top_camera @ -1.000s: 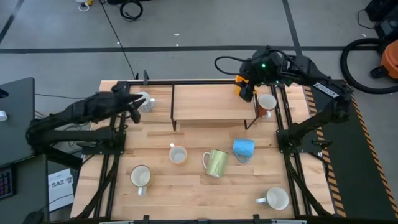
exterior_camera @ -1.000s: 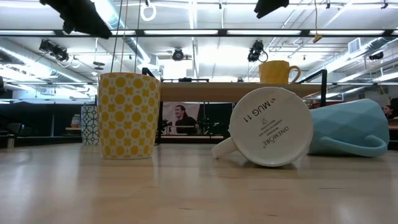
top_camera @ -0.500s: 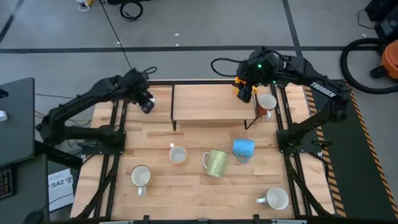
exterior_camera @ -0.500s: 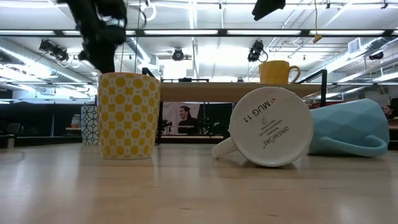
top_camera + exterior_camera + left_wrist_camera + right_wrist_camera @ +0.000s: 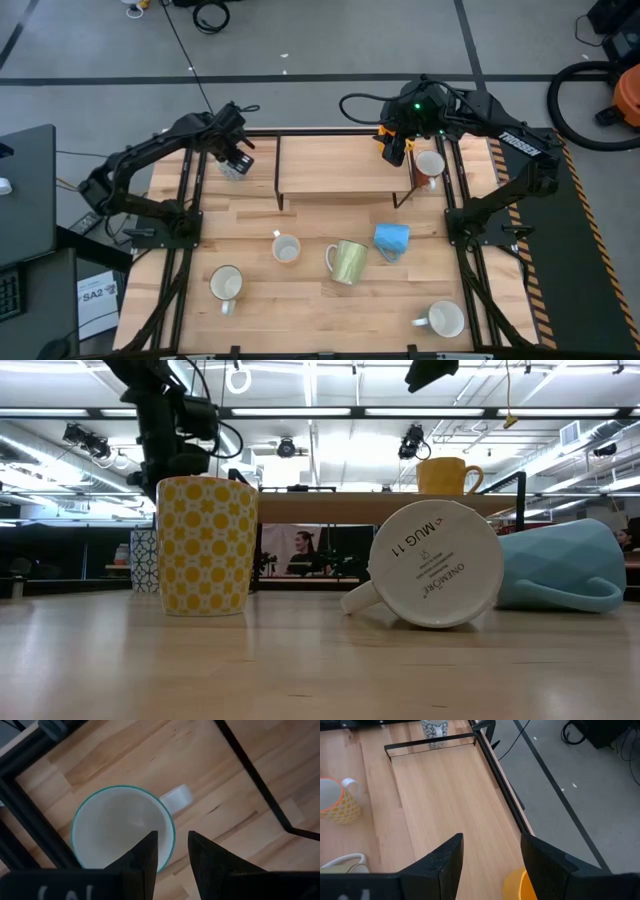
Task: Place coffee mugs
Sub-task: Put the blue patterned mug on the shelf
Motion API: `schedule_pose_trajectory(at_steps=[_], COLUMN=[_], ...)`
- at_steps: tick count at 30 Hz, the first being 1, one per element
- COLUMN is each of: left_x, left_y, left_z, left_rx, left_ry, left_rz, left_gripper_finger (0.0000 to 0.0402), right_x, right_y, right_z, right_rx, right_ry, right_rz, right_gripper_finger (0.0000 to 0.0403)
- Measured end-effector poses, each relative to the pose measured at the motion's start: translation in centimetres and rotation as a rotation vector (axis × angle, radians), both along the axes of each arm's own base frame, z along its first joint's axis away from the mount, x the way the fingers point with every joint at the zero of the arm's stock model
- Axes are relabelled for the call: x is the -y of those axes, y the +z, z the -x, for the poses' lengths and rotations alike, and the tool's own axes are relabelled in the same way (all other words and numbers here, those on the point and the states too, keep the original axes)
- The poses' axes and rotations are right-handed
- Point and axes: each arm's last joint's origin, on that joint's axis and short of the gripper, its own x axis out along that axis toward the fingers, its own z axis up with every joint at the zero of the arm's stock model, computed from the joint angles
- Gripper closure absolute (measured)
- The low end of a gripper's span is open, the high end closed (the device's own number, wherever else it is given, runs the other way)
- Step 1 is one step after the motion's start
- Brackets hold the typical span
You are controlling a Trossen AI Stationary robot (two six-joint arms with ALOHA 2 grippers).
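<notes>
My left gripper (image 5: 172, 840) is open and points down over a white mug with a teal rim and patterned wall (image 5: 122, 827), standing at the table's far left corner (image 5: 231, 168). Both fingers are still above the mug, one over its opening and one (image 5: 201, 854) off its side, by the handle. My right gripper (image 5: 490, 845) is open and hovers over the orange-yellow mug (image 5: 520, 885), which stands upright on the right end of the wooden shelf (image 5: 447, 475). A reddish-brown mug with white inside (image 5: 430, 165) stands right of the shelf.
In front of the shelf (image 5: 335, 165) are a yellow-patterned mug (image 5: 287, 248), a pale yellow-green mug (image 5: 348, 260) and a light blue mug (image 5: 391, 240), the last two on their sides. White mugs stand near left (image 5: 226, 285) and near right (image 5: 443, 320). The shelf top is bare left of my right gripper.
My left arm has swung from the table's left edge toward the far left corner, tipped its gripper to point down and lowered it over the teal-rimmed mug. The mugs have stayed where they were.
</notes>
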Motion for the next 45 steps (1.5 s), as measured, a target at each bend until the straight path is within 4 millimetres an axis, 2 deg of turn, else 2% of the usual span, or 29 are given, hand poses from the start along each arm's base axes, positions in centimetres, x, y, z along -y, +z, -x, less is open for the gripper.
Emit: schedule_pose_trajectory(at_steps=[7, 18, 29, 33, 40, 45], left_x=[-0.4, -1.5, -2.0, -2.0, -2.0, -2.0], left_y=[-0.8, -3.7, -5.4, -5.4, -5.4, -5.4], left_z=[-0.4, -1.6, -2.1, -2.1, -2.1, -2.1], left_rx=[-0.020, -0.111, -0.161, -0.162, -0.160, -0.162], left_ry=[0.013, 0.016, 0.009, 0.010, 0.008, 0.007], left_rz=[0.029, 0.118, 0.166, 0.167, 0.169, 0.171], left_gripper_finger=[0.0288, 0.0288, 0.0289, 0.0309, 0.0371, 0.0372], right_x=[0.0, 0.0, 0.0, 0.0, 0.0, 0.0], right_y=[0.0, 0.0, 0.0, 0.0, 0.0, 0.0], right_z=[0.0, 0.0, 0.0, 0.0, 0.0, 0.0], right_rx=[0.000, 0.000, 0.000, 0.000, 0.000, 0.000], right_ry=[0.001, 0.001, 0.001, 0.001, 0.001, 0.001], right_rz=[0.000, -0.001, -0.001, -0.001, -0.001, -0.001], right_gripper_finger=[0.0199, 0.0199, 0.0199, 0.0199, 0.0199, 0.0199])
